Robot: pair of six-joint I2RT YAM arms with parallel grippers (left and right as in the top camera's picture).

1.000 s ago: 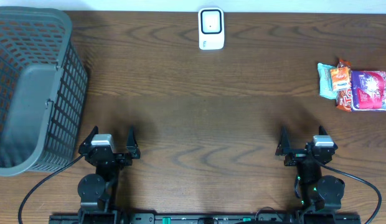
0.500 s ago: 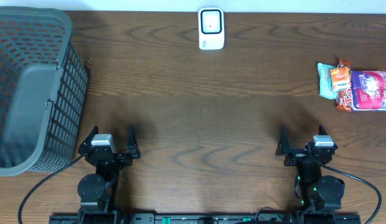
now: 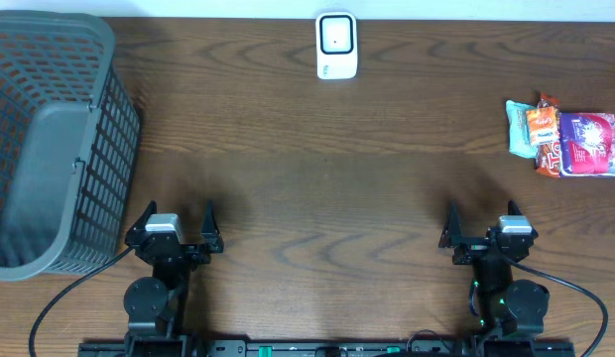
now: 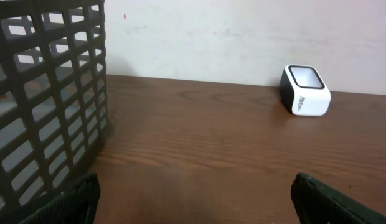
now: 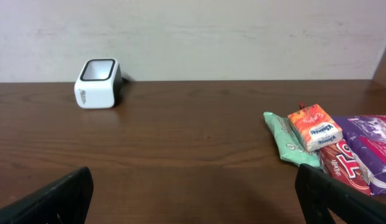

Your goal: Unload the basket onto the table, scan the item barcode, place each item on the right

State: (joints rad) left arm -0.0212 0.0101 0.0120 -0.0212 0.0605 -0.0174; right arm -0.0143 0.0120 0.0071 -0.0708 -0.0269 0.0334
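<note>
A white barcode scanner (image 3: 336,45) with a dark window stands at the back middle of the table; it also shows in the left wrist view (image 4: 304,91) and the right wrist view (image 5: 97,83). A pile of snack packets (image 3: 565,137) lies at the right: a mint one (image 5: 286,144), a small orange one (image 5: 314,129), red and purple ones. My left gripper (image 3: 178,224) rests open near the front left, empty. My right gripper (image 3: 478,227) rests open near the front right, empty, well short of the packets.
A dark grey mesh basket (image 3: 52,139) fills the left side of the table, close to the left gripper (image 4: 194,200). A pale wall runs behind the table's far edge.
</note>
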